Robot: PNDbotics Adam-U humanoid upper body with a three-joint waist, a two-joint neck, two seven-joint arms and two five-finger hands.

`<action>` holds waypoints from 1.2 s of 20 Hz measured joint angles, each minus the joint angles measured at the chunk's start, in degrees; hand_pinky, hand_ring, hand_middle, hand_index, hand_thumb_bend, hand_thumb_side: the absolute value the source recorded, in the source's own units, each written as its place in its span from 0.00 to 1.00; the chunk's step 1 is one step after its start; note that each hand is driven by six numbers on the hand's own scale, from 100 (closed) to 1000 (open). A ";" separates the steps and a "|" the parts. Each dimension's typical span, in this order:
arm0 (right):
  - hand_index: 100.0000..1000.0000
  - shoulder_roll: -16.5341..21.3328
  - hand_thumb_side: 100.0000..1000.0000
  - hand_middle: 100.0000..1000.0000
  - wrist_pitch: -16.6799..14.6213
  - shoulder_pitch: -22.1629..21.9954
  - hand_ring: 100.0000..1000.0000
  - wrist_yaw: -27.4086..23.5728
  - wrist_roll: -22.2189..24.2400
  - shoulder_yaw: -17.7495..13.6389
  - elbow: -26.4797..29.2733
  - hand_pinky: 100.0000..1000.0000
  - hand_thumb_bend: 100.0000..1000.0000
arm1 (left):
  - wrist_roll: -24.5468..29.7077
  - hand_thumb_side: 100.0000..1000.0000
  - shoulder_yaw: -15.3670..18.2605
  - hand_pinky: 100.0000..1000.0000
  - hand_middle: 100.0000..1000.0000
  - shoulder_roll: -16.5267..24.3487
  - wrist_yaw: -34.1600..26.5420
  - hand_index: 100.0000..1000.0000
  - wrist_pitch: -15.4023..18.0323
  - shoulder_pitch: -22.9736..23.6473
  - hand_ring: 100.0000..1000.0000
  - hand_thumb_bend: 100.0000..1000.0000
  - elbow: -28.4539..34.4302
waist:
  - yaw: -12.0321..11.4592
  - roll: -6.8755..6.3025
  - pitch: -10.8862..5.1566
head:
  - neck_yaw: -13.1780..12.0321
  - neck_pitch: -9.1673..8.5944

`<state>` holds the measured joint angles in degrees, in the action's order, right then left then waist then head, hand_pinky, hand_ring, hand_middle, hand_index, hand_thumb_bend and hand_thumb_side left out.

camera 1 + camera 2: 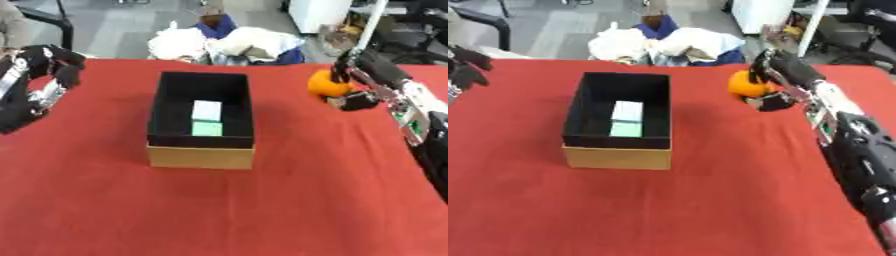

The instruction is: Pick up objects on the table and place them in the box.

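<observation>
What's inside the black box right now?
The box holds a small white block and a small green block lying flat on its floor. The near wall hides the floor strip just behind it.

On the red table (pixel 219 210), a box (pixel 201 156) with black inner walls holds a white block (pixel 207 110) and a green block (pixel 207 129), touching end to end. To its right the right hand (pixel 357 82) curls round an orange ball (pixel 325 84). The left hand (pixel 39 82) shows at the left edge, fingers curled, holding nothing
</observation>
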<state>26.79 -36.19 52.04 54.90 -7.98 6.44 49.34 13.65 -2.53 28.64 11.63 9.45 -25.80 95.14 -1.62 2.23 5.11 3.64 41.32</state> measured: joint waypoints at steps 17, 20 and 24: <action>0.38 -13.04 0.00 0.32 -4.70 8.27 0.50 6.12 4.94 1.72 -5.05 0.57 0.25 | -0.04 0.77 -0.34 0.59 0.56 -2.51 -1.78 0.72 -0.04 -2.04 0.50 0.24 2.05 | -4.80 0.18 -0.06 | 2.16 0.00; 0.43 -14.96 0.00 0.37 -6.58 7.64 0.53 7.84 6.24 2.36 -6.53 0.59 0.25 | -0.03 0.77 -0.40 0.59 0.56 -2.85 -1.85 0.71 -0.10 -2.05 0.50 0.24 2.18 | -5.04 0.22 0.14 | 2.30 -0.01; 0.64 -16.41 0.00 0.61 -9.35 6.91 0.68 9.10 8.72 3.20 -8.18 0.66 0.25 | 0.00 0.78 -0.40 0.59 0.56 -2.98 -1.85 0.71 -0.26 -2.05 0.50 0.24 2.30 | -5.04 0.44 0.19 | 2.29 -0.04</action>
<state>10.38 -45.55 58.95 64.00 0.74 9.64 41.16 13.65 -2.93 25.65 9.79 9.19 -27.85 97.43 -6.66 2.67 5.30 5.93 41.28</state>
